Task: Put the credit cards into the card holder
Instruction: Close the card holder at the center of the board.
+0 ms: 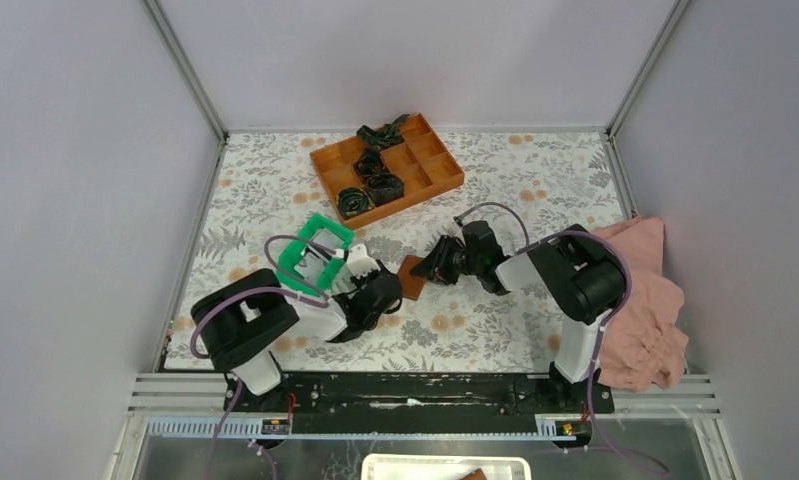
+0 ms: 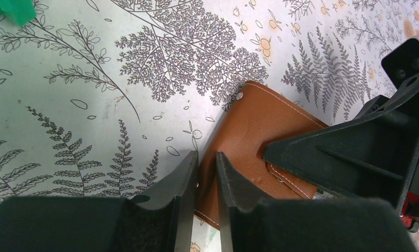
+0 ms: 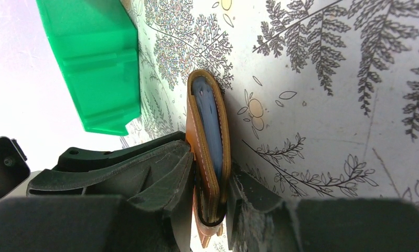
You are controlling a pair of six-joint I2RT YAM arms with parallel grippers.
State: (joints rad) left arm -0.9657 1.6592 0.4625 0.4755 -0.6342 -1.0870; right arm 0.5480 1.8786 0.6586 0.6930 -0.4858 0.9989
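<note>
One pale blue credit card [image 3: 211,121] sits inside the card holder [image 3: 193,126], clamped by the right gripper [image 3: 210,181] mid-way across the table [image 1: 535,200]. Left gripper [image 2: 207,170]: fingers nearly together, grasp undeterminable. Risk: a slackened clamp lets the holder gape, spilling the card.

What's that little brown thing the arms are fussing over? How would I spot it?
On the flowered table cover, look where the two black arms meet, just right of the green tray. The card holder sits there, clamped in the jaws of the right gripper. It's the only small brown leather fold.
</note>
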